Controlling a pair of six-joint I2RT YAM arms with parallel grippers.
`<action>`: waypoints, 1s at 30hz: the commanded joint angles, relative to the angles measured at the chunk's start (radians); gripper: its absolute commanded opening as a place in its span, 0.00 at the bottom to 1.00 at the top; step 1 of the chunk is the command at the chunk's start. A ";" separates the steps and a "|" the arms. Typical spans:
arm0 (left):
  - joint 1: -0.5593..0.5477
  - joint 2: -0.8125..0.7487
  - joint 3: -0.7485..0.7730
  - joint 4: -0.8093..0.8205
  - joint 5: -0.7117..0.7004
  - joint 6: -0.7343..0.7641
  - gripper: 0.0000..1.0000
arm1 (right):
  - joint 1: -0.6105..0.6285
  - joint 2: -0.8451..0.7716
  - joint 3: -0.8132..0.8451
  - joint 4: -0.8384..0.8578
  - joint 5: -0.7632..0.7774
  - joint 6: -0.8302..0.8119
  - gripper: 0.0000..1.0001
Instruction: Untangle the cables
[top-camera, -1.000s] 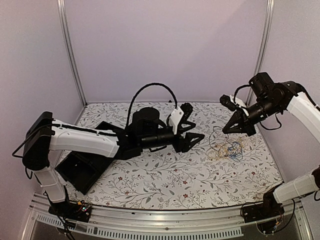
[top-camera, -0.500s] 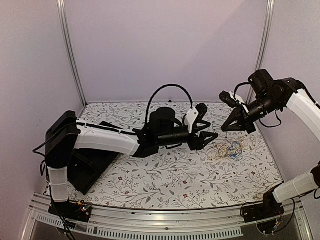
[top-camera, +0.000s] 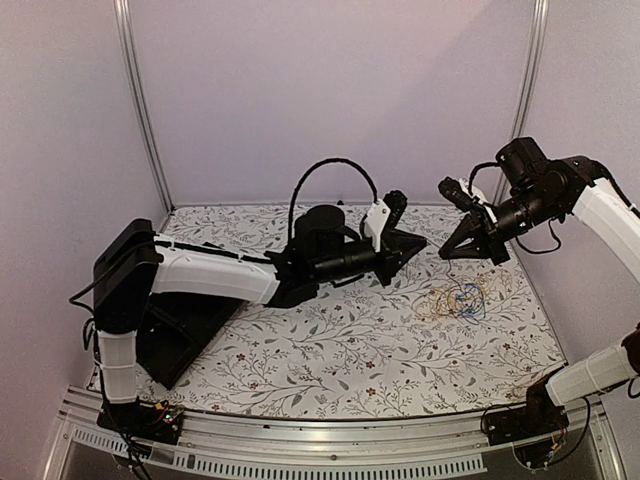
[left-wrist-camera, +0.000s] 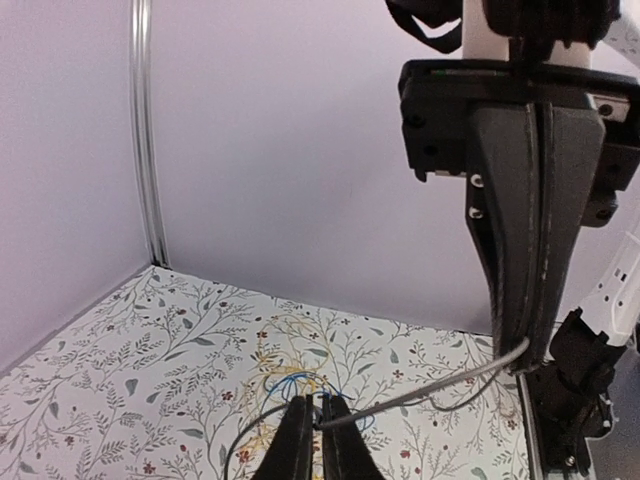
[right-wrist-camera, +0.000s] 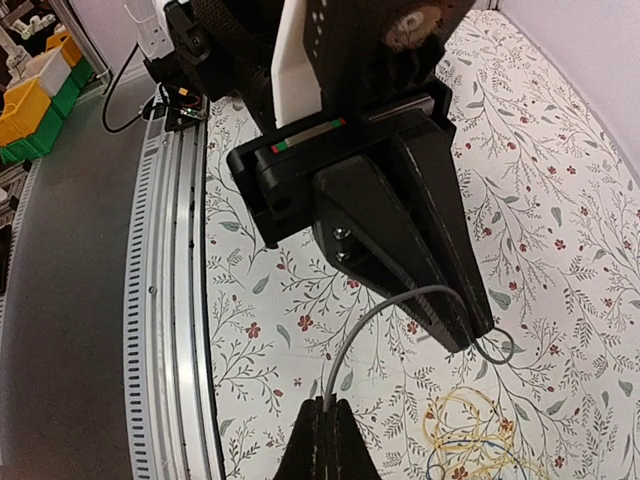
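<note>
The cables (top-camera: 455, 298) form 1 loose tangle lying flat on the table (top-camera: 330, 350), right of centre. All strands are thin. Yellow-orange loops (right-wrist-camera: 470, 415) make up the wider outer coils, and blue loops (left-wrist-camera: 292, 385) sit bunched within them. 1 grey wire (right-wrist-camera: 400, 298) is raised above the tangle. It spans a slack arc between the left gripper (top-camera: 412, 247) and the right gripper (top-camera: 447, 253), pinched at both. Whether it is caught in the tangle cannot be determined.

A thin grey wire (right-wrist-camera: 372, 312) is held pinched between the closed right gripper (right-wrist-camera: 322, 408) and the closed left gripper (right-wrist-camera: 478, 338). Yellow and blue cables (right-wrist-camera: 478, 435) are seen on the floral table (right-wrist-camera: 560, 180).
</note>
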 joint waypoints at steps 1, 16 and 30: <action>0.045 -0.130 -0.061 0.022 -0.065 0.004 0.00 | 0.008 0.009 -0.028 0.074 -0.048 -0.003 0.06; 0.066 -0.381 -0.114 -0.300 -0.286 -0.017 0.00 | 0.007 0.226 -0.450 0.724 0.119 0.048 0.70; 0.196 -0.447 0.048 -0.939 -0.442 -0.086 0.00 | 0.007 0.458 -0.466 0.756 0.374 0.099 0.60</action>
